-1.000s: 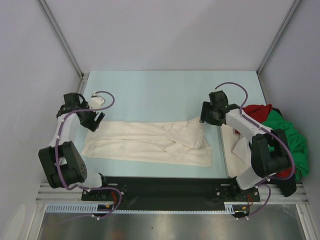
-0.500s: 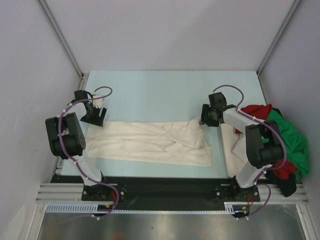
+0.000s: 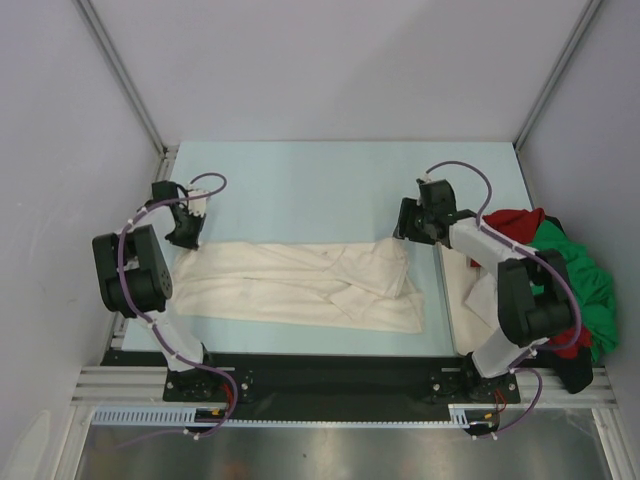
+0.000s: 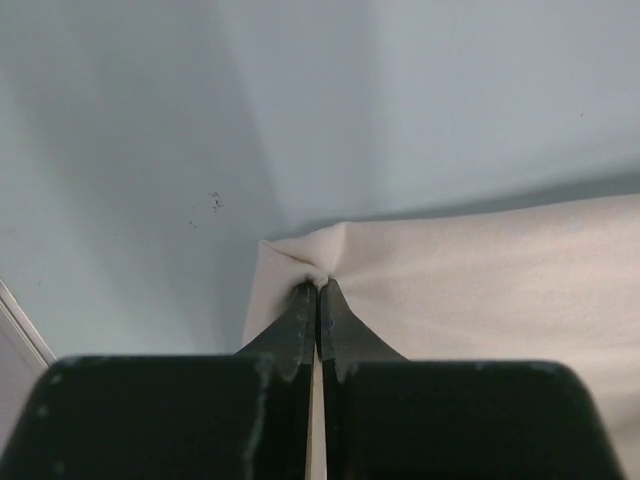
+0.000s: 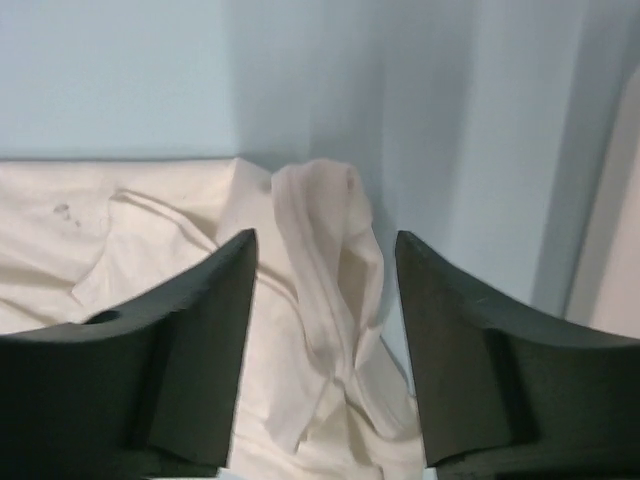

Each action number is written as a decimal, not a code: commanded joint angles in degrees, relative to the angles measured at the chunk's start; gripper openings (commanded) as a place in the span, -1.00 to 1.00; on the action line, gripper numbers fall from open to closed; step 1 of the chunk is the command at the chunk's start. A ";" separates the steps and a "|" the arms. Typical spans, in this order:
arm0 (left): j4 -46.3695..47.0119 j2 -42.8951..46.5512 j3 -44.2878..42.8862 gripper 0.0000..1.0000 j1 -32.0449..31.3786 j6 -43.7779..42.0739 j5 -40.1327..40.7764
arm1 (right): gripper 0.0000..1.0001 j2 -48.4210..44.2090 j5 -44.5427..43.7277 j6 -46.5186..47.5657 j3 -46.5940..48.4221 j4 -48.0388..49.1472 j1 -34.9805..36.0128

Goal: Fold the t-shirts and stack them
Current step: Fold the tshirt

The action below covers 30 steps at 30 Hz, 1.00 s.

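Observation:
A cream t-shirt (image 3: 300,285) lies folded into a long band across the table. My left gripper (image 3: 185,238) is shut on its far left corner (image 4: 318,262), the cloth pinched between the fingertips. At the far right corner of the band, my right gripper (image 3: 408,228) stands open. Its fingers (image 5: 220,290) straddle a bunched fold of cream cloth (image 5: 330,260) without closing on it. A red t-shirt (image 3: 515,222) and a green t-shirt (image 3: 580,275) lie crumpled together at the right edge.
More cream cloth (image 3: 468,290) lies beside the right arm's base, partly under the arm. Grey walls enclose the table on three sides, and a black rail (image 3: 330,370) runs along the near edge. A metal post (image 3: 165,160) stands by the left gripper.
My left gripper came down onto the shirt's far left corner and closed on it. The right gripper shifted slightly at the far right corner and stays open.

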<state>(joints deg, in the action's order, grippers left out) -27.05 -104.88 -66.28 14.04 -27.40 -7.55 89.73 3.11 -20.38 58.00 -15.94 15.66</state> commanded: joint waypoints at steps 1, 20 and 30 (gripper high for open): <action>0.50 0.20 2.20 -0.99 0.11 0.33 -1.33 | 0.16 6.06 0.93 0.52 2.29 3.29 0.95; 1.47 5.65 6.16 -0.99 4.24 -0.11 1.49 | -1.00 17.40 -0.48 -0.89 10.20 6.55 -4.23; -3.35 8.10 0.89 -0.13 4.33 -2.75 -2.73 | 0.16 8.98 -1.88 3.76 13.28 -1.01 -1.78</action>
<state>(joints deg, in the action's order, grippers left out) -27.16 -101.01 -62.50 17.65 -28.58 -8.19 105.14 2.85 -19.92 68.49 -14.70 12.16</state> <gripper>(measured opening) 0.400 0.572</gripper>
